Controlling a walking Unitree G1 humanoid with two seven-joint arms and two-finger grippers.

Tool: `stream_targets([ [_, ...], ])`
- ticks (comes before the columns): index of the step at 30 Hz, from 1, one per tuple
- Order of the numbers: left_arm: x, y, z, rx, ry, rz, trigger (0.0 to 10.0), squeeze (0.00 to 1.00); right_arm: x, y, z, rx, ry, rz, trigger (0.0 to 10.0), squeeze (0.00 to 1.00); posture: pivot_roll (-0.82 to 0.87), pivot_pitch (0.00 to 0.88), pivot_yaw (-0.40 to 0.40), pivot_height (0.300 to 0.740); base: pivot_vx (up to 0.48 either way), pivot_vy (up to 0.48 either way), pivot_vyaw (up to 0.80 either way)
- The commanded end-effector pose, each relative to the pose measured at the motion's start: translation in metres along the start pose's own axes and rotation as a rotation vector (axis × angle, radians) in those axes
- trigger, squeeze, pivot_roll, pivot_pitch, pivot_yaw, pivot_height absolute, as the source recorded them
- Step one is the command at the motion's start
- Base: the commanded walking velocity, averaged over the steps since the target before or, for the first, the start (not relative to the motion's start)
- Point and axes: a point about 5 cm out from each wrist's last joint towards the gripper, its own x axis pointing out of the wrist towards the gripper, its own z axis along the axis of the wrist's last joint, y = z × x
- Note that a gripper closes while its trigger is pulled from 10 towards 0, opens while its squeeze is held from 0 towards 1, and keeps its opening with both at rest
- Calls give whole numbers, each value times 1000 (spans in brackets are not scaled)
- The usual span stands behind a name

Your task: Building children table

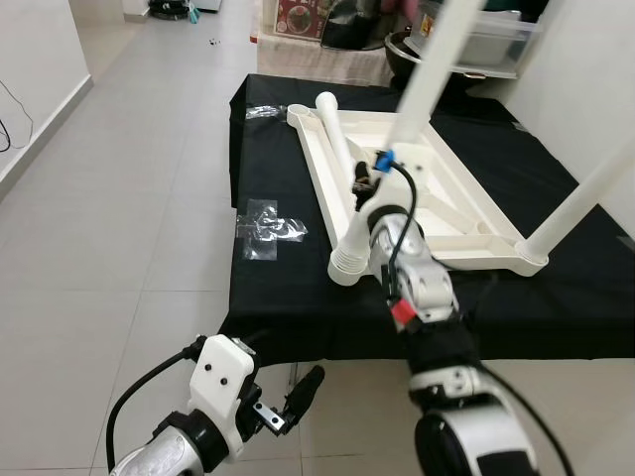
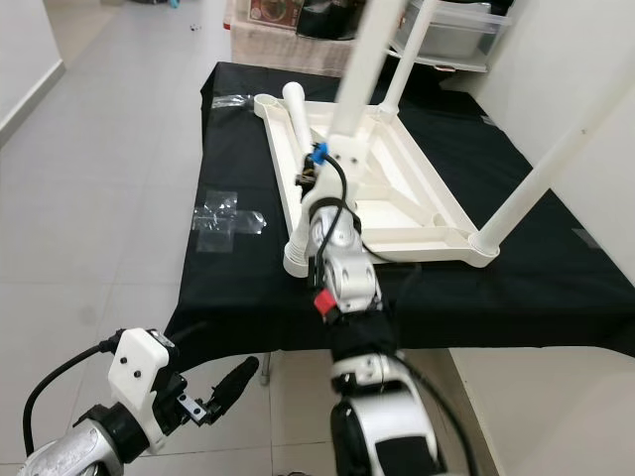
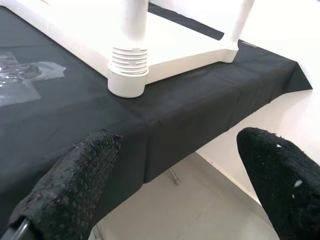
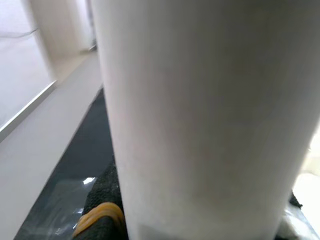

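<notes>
Right arm [image 1: 422, 283] outstretched over tabletop [image 1: 456, 213], fingers [image 1: 363, 179] around loose leg [image 1: 347, 174].

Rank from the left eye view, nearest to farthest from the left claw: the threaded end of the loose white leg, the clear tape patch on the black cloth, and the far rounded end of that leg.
Measured from the left claw, low at the robot's left:
1. Threaded leg end, at the cloth's near edge.
2. Clear tape patch, left on the cloth; close to item 1, so this order is tentative.
3. Rounded leg end, at the tabletop's far corner.

Silver arms, black cables, red wrist tab, textured black fingers [image 3: 75, 192]
</notes>
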Motion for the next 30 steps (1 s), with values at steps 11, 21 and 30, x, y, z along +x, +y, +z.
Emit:
stream_targets([
  [11, -2, -4, 0, -3, 1, 2, 10000, 0, -1, 15, -52, 185, 175, 477, 10000, 0, 144, 144, -136, 740, 0, 0, 0],
  [21, -6, -6, 2, -3, 1, 5, 10000, 0, -8, 11, -42, 151, 68, 767, 10000, 0, 158, 162, -137, 740, 0, 0, 0],
  [30, -10, -8, 4, 2, 4, -2, 10000, 0, -17, 21, -42, -62, 76, 1031, 10000, 0, 162, 153, -136, 740, 0, 0, 0],
])
